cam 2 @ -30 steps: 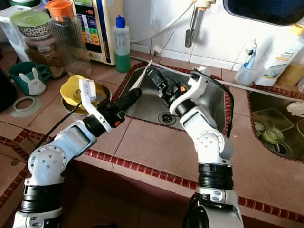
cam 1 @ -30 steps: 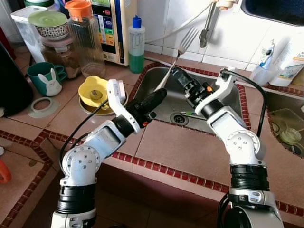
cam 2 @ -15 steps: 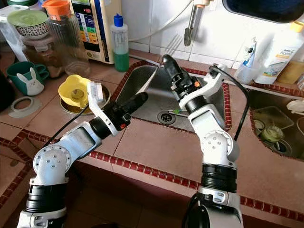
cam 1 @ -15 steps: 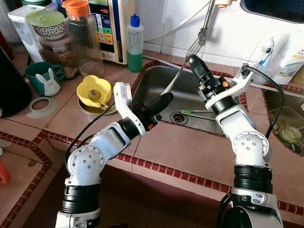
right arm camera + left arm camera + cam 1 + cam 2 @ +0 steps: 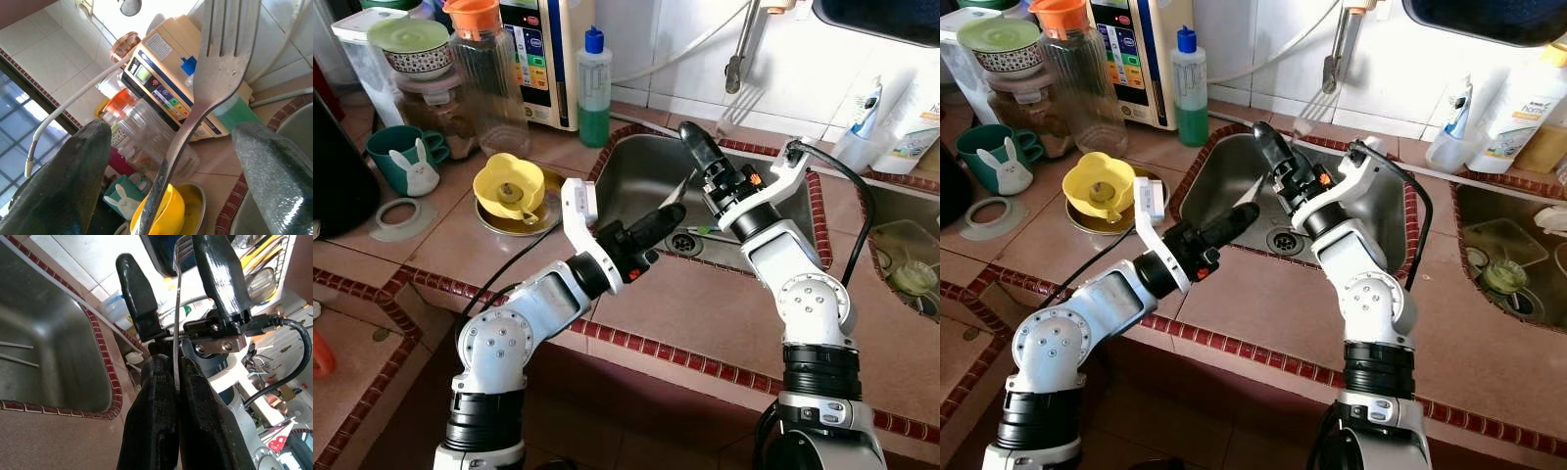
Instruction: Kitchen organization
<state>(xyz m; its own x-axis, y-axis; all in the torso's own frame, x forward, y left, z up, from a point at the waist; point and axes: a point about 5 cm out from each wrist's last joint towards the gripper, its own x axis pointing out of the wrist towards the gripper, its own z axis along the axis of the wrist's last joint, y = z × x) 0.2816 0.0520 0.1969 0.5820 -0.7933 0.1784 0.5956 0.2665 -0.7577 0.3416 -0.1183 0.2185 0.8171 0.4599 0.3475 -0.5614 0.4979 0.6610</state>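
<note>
Both pincers meet above the sink [image 5: 646,171]; left pincer [image 5: 661,221] grips a fork [image 5: 705,152]; right pincer [image 5: 693,147] open around it.

Home kitchen: steel sink [image 5: 646,171], tiled counter [image 5: 705,313], dish soap [image 5: 594,88].

Over the sink [image 5: 646,176] both claws crowd the middle: the left claw [image 5: 651,227] clamps the fork [image 5: 215,83] between the right claw's [image 5: 693,147] spread fingers. The faucet [image 5: 739,59] hangs just behind. The front worktop [image 5: 705,313] lies open.
</note>
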